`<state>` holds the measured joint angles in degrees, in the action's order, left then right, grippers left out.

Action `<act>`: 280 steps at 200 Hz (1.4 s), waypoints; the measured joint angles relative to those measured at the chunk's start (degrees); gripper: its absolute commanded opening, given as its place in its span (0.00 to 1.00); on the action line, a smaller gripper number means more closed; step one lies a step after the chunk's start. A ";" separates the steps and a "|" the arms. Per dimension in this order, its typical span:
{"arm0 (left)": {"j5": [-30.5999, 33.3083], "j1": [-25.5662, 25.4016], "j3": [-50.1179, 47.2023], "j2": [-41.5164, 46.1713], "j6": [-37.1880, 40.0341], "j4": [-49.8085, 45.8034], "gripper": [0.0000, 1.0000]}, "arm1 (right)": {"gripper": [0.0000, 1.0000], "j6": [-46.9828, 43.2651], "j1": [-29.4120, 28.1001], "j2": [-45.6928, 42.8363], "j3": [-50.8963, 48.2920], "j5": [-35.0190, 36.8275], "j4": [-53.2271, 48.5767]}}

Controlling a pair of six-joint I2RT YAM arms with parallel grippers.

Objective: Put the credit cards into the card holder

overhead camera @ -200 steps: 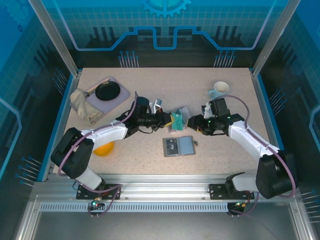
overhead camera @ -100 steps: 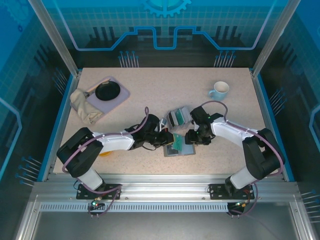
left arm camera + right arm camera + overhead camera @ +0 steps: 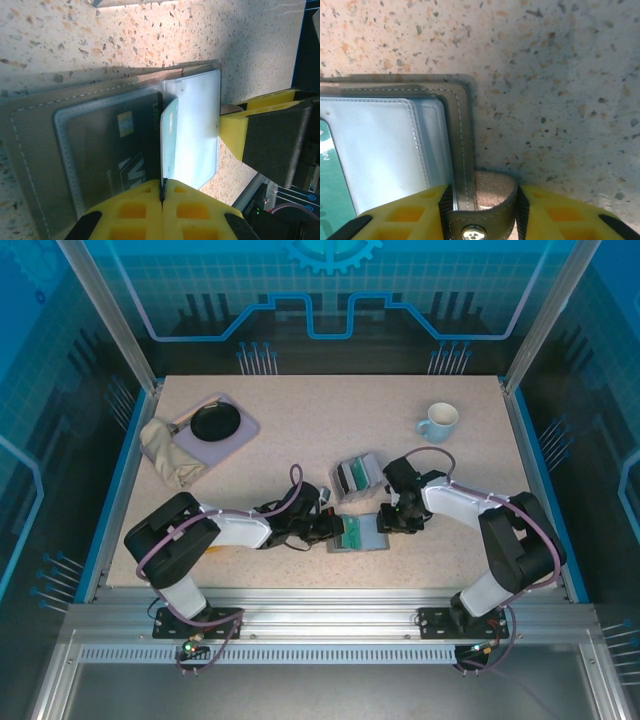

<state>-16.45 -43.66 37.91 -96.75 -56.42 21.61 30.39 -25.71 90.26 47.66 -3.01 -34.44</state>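
The grey card holder [image 3: 374,536] lies open on the table, dark half [image 3: 100,150] to the left and pale-blue half [image 3: 197,125] to the right. A card with a gold chip sits in the dark half's pocket. My left gripper [image 3: 162,192] is shut on a teal credit card [image 3: 169,137], held edge-up over the holder's fold. My right gripper [image 3: 482,210] is closing on the holder's right edge and its snap tab [image 3: 492,187]. From above, the left gripper [image 3: 337,530] and right gripper [image 3: 394,523] flank the holder. More credit cards stand in the clear box [image 3: 355,475].
A pale mug [image 3: 438,420] stands at the back right. A lilac tray [image 3: 236,441] with a black pan and a crumpled cloth [image 3: 168,455] are at the back left. The table's front edge runs just below the holder.
My left gripper carried the teal card from beside the clear box down to the open holder. My right arm swung in and began closing on the holder's right edge.
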 measured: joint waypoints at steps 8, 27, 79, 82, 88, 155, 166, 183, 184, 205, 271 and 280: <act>0.20 -0.02 -0.26 0.02 0.00 0.46 0.00 | 0.33 0.04 0.02 0.00 0.00 -0.09 0.07; 0.26 -0.02 -0.50 0.04 -0.07 1.18 0.01 | 0.24 0.02 0.17 0.22 -0.04 -0.22 0.28; 0.15 -0.13 -0.52 -3.82 -3.30 7.63 0.00 | 0.17 0.22 0.92 0.83 -0.52 -1.92 1.73; 0.13 -0.17 -0.52 -4.28 -3.61 8.20 0.01 | 0.17 0.22 0.98 0.81 -0.55 -1.97 1.75; 0.13 -0.28 -0.52 -4.83 -3.96 8.85 0.00 | 0.17 0.22 1.03 0.81 -0.66 -2.12 1.90; 1.16 -1.27 -0.52 -4.11 -4.92 8.74 0.01 | 0.15 0.28 1.77 0.72 -0.85 -3.26 2.10; 2.19 -1.25 -0.59 -1.46 -4.26 5.77 0.02 | 0.15 0.44 1.79 0.66 -0.87 -3.28 2.10; 3.76 -1.25 -0.59 3.69 -2.91 1.36 0.02 | 0.15 0.50 2.10 0.39 -1.25 -3.52 2.45; 3.80 -1.25 -0.59 3.89 -2.82 1.25 0.02 | 0.15 0.52 2.12 0.39 -1.29 -3.56 2.49; 4.50 -1.25 -0.59 8.00 -2.19 -0.15 0.02 | 0.15 0.66 2.54 0.35 -1.49 -4.31 2.78; 6.58 -1.25 -2.54 5.20 -4.20 -0.76 0.01 | 0.15 0.90 2.89 0.28 -1.77 -4.98 3.08; 6.62 -1.25 -2.73 4.74 -4.66 -0.72 0.01 | 0.15 0.90 2.89 0.28 -1.77 -4.98 3.10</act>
<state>-9.82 -44.91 35.18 -92.01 -61.08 20.88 31.29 -22.83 90.54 45.89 -7.99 -31.33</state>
